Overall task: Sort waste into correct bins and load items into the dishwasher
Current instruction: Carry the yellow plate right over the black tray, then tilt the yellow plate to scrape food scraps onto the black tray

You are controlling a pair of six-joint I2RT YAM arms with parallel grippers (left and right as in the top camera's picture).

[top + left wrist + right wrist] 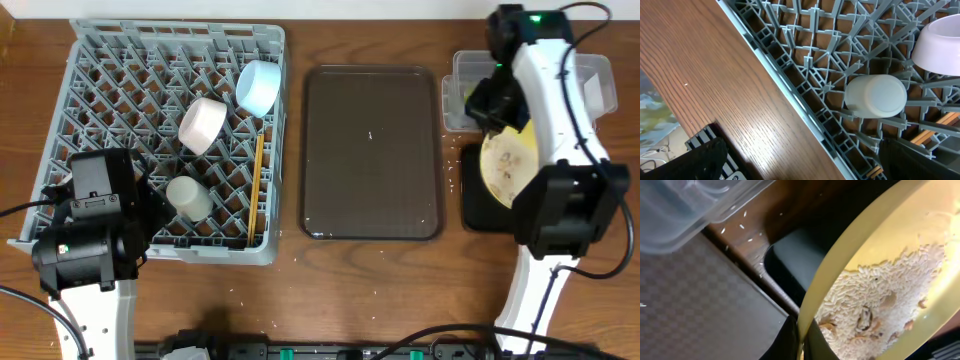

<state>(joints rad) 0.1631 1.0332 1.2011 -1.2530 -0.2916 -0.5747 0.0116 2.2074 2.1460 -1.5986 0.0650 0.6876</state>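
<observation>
Here, the right gripper (801,339) clamps the tilted, crumb-coated pale yellow plate (865,240) above the black tray (790,265); the left gripper (805,167) has its fingers spread apart.

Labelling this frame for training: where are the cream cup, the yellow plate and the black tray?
cream cup (875,96), left wrist view, its rounded body.
pale yellow plate (503,168), overhead view, its soiled face.
black tray (479,214), overhead view, bare corner.

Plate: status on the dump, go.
Right pincer shut on plate, tilted over black tray. Crumbs clinging to plate. Left pincer open by rack, empty. Nothing in the way.
</observation>
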